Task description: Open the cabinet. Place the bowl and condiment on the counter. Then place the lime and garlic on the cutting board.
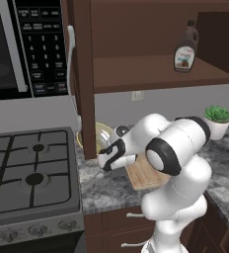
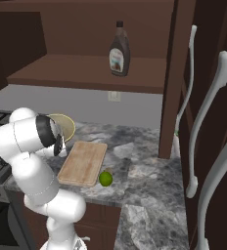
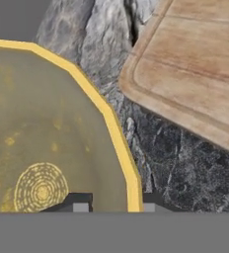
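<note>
Bowl: matt, mottled yellow glaze, like ceramic; board: pale wood with visible grain, smooth; counter: grey veined stone, polished; cabinet: dark brown wood, matt; bottle: glossy brown plastic; lime: smooth green skin.

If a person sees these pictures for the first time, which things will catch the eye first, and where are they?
The white arm bends low over the counter, its gripper straddling the rim of a yellow bowl beside the stove. A wooden cutting board lies next to the bowl, with a green lime at its corner. A brown condiment bottle stands upright on the open cabinet's shelf.
</note>
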### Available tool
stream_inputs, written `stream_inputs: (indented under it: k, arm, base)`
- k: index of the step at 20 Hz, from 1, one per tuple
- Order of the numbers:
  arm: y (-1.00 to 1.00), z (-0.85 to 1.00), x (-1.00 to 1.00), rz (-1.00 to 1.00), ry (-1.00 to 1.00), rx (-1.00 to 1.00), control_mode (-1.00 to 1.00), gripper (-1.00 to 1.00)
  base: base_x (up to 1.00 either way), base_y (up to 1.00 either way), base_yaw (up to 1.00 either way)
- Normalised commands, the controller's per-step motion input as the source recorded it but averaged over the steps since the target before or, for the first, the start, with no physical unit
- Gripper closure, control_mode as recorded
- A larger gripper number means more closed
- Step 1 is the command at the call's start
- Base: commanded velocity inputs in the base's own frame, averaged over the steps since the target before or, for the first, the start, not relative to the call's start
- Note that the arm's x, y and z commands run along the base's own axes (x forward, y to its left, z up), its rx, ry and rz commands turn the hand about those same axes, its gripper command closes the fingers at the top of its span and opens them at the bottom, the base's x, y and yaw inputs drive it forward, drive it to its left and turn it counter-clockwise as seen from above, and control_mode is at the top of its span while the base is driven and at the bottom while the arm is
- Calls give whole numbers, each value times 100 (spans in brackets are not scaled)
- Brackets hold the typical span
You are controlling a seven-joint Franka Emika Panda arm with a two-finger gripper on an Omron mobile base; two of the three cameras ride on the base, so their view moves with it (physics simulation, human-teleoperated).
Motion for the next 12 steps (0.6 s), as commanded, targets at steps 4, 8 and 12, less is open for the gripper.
stream_inputs:
  k: [4,8,12]
  arm:
    - [6,11,4,-6,0,6,-100,-100]
    - [1,16,0,-5,0,6,-100,-100]
    - [-1,13,-2,-6,-5,5,-100,-100]
  base:
    - [0,0,0]
    - [0,0,0]
    - [0,0,0]
